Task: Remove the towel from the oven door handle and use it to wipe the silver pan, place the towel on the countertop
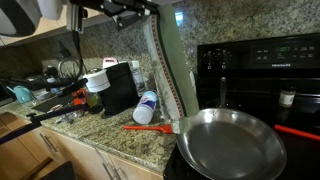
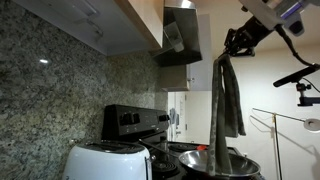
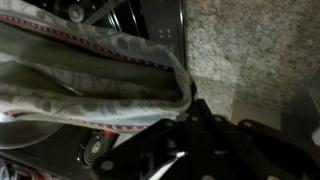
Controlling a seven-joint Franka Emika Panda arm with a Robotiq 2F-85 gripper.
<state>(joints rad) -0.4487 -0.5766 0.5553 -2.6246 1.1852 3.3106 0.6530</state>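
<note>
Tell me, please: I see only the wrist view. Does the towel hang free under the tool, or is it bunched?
Observer: The towel hangs folded over from the tool, shut on its fold, with two uneven tails down.
Operator: Where is the silver pan?
Observer: The silver pan sits on the black stove, under the towel's lower end.
Operator: Do they touch?
Observer: The end reaches the pan's rim in both exterior views; contact itself I cannot tell.
</note>
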